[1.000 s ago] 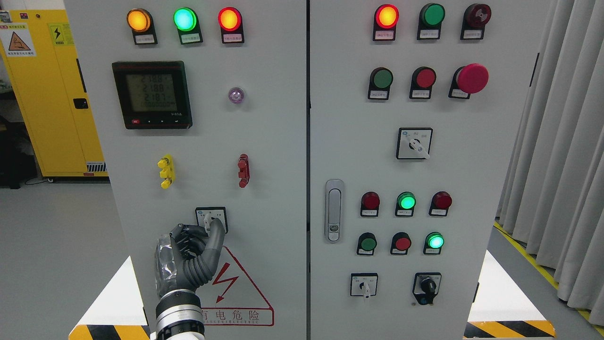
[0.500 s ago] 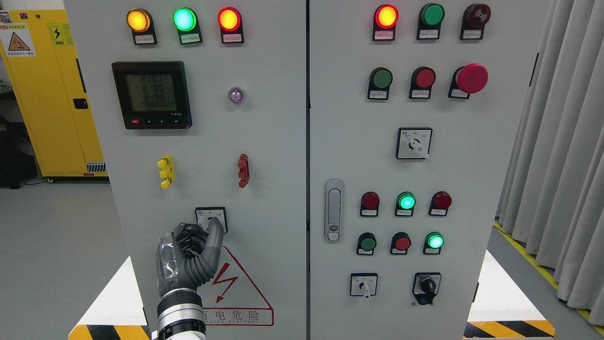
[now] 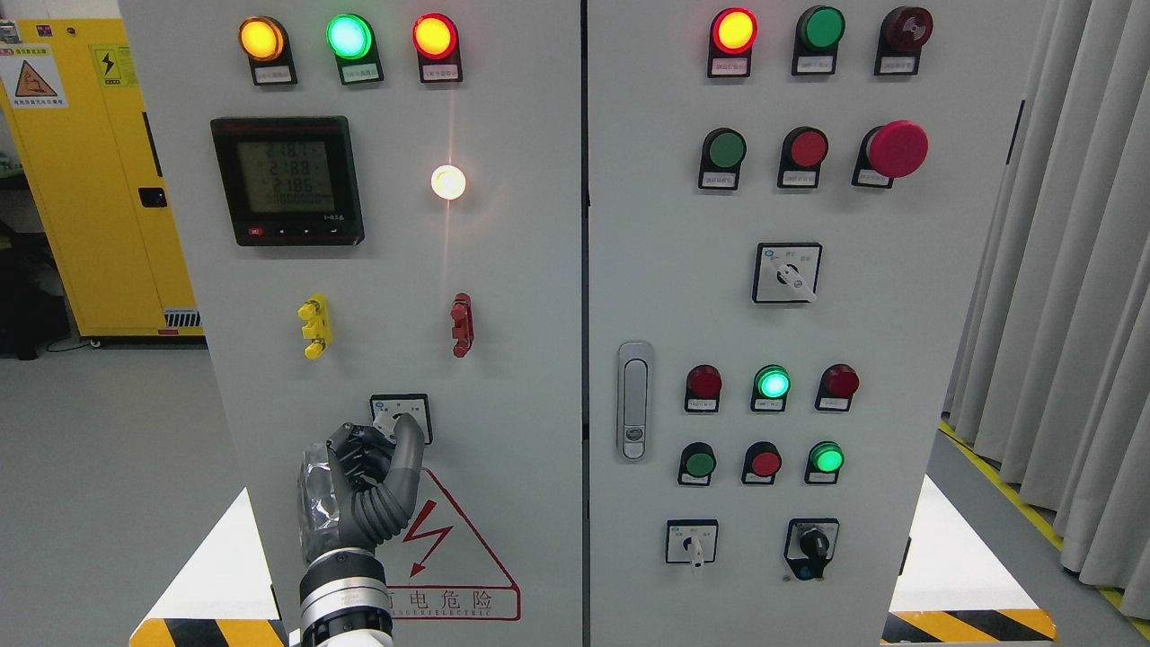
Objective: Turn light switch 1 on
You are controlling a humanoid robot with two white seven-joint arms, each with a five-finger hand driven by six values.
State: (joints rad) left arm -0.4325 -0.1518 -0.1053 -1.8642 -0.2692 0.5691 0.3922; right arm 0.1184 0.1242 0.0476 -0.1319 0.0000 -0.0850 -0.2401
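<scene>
Grey metal cabinet door (image 3: 503, 296) carries the small square white rotary light switch (image 3: 402, 416) low on its left half, above a red triangular lightning warning sign (image 3: 449, 548); the left hand (image 3: 364, 481), black and jointed, rises from the bottom edge with its fingers (image 3: 409, 449) curled around the switch knob, touching it; the round lamp (image 3: 448, 181) beside the black digital meter (image 3: 287, 180) glows bright white.

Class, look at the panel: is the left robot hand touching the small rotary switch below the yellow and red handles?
Touching. The head view shows the left robot hand with a fingertip lying against the rotary switch, no gap visible.
</scene>
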